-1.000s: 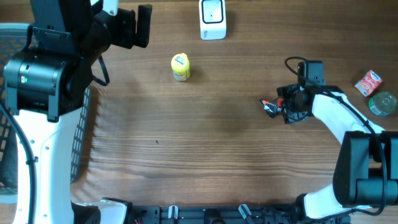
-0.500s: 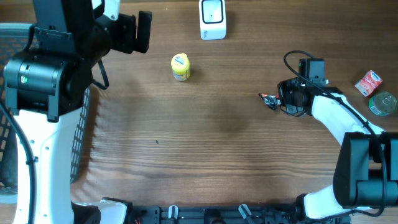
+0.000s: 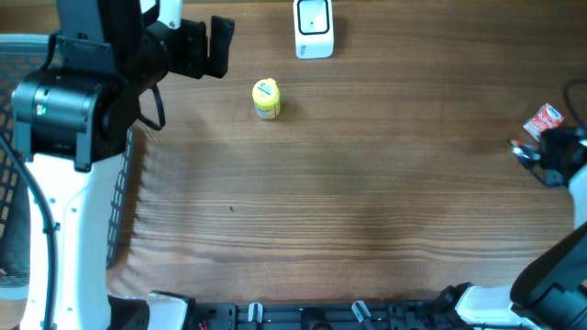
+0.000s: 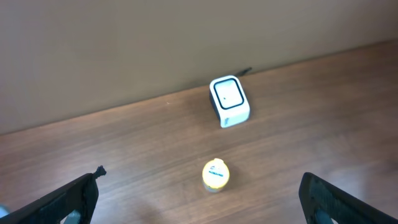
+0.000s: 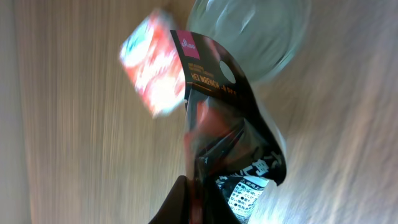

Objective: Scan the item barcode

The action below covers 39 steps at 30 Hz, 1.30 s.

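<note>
Wooden table (image 3: 321,211) meeting beige wall (image 4: 124,50), white barcode scanner (image 3: 314,27) standing at far edge, left gripper (image 3: 206,48) gaping wide, right gripper (image 3: 539,156) pinching black hex-wrench packet (image 5: 224,143), now sitting at right edge, formerly mid-table.

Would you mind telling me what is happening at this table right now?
The right gripper is shut on a small black packet at the right edge of the table, beside a red carton. The left gripper hangs open at the far left, holding nothing. The white scanner stands at the far edge, a yellow bottle near it. The packet is well away from the scanner.
</note>
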{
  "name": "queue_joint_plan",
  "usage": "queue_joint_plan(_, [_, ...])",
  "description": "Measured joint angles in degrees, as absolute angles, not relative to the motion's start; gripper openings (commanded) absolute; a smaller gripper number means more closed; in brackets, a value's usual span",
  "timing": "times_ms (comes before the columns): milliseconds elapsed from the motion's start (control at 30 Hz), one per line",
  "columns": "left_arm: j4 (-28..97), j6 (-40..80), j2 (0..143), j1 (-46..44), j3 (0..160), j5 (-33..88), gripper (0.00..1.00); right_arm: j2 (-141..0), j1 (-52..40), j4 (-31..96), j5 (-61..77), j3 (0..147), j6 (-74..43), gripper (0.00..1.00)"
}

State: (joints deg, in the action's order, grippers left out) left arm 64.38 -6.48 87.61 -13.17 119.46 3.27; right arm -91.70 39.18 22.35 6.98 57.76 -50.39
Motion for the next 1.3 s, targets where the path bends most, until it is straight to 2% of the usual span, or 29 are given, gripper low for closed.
queue_joint_plan(133, [65.41,-5.67,90.19,-16.36,118.65,4.05,1.0,-91.7,46.92,19.62,2.2,57.76,-50.89,0.06])
queue_joint_plan(167, [65.41,-5.63,90.85,-16.97,118.65,4.21,1.0,-91.7,47.68,19.64,0.1,57.76,-51.09,0.12])
queue_joint_plan(233, [65.63,-5.63,92.14,-17.76,118.54,4.43,1.0,-92.25,48.16,19.99,-2.66,57.76,-51.66,0.61])
queue_joint_plan(267, [65.63,-5.63,92.36,-17.76,118.5,4.4,1.0,-93.19,48.16,20.45,-3.18,57.78,-51.83,0.79])
queue_joint_plan(300, [65.65,-5.63,92.47,-17.74,118.5,4.4,1.0,-94.11,48.16,20.67,-3.46,57.8,-52.31,0.82])
queue_joint_plan(500, [67.7,-5.65,92.47,-17.74,118.5,3.25,1.0,-96.53,48.16,23.38,-3.2,57.8,-52.14,0.87])
queue_joint_plan(600, [66.52,-5.65,92.47,-17.74,118.5,2.87,1.0,-96.27,47.46,25.1,2.57,57.8,-49.67,0.84])
queue_joint_plan(633, [65.52,-5.65,92.42,-17.74,118.48,2.61,1.0,-95.33,46.54,26.59,3.7,57.8,-48.45,0.86])
queue_joint_plan(667, [64.27,-5.63,92.31,-17.74,118.45,1.85,1.0,-93.67,45.21,27.35,4.56,57.8,-47.27,0.91])
queue_joint_plan(700, [62.37,-5.19,91.94,-17.74,118.39,-0.21,1.0,-89.45,42.13,27.99,5.61,57.8,-45.84,1.0])
queue_joint_plan(767, [60.62,-2.31,89.82,-17.69,118.28,-6.68,1.0,-83.35,36.8,27.97,7.09,57.8,-43.75,1.0])
queue_joint_plan(800, [60.51,0.27,88.23,-17.56,118.26,-9.8,1.0,-77.58,28.14,25.76,9.91,58.06,-41.36,1.0])
queue_joint_plan(867, [60.84,2.66,84.31,-16.73,118.26,-15.11,1.0,-75.44,20.08,26.17,11.66,59.02,-39.94,1.0])
queue_joint_plan(967, [62.92,7.03,77.69,-13.13,118.24,-20.56,1.0,-77.95,-2.87,30.74,11.05,63.53,-34.83,1.0])
queue_joint_plan(1067, [64.93,9.69,72.14,-11.05,118.24,-23.18,1.0,-85.91,-15.57,41.47,3.25,75.55,-28.21,1.0])
queue_joint_plan(1133, [66.65,11.16,67.35,-10.76,118.24,-24.29,1.0,-92.25,-20.95,44.6,-3.4,86.3,-22.63,1.0])
queue_joint_plan(1167, [66.96,11.42,66.48,-10.74,118.24,-24.53,1.0,-93.49,-21.3,45.25,-4.6,88.29,-21.54,1.0])
queue_joint_plan(1233, [69.63,13.28,63.2,-10.74,118.24,-26.68,1.0,-103.31,-21.37,49.89,-6.07,105.16,-17.82,1.0])
queue_joint_plan(1300, [72.55,15.0,60.95,-10.74,118.24,-28.53,1.0,-109.82,-21.37,54.13,-6.02,114.58,-15.46,1.0])
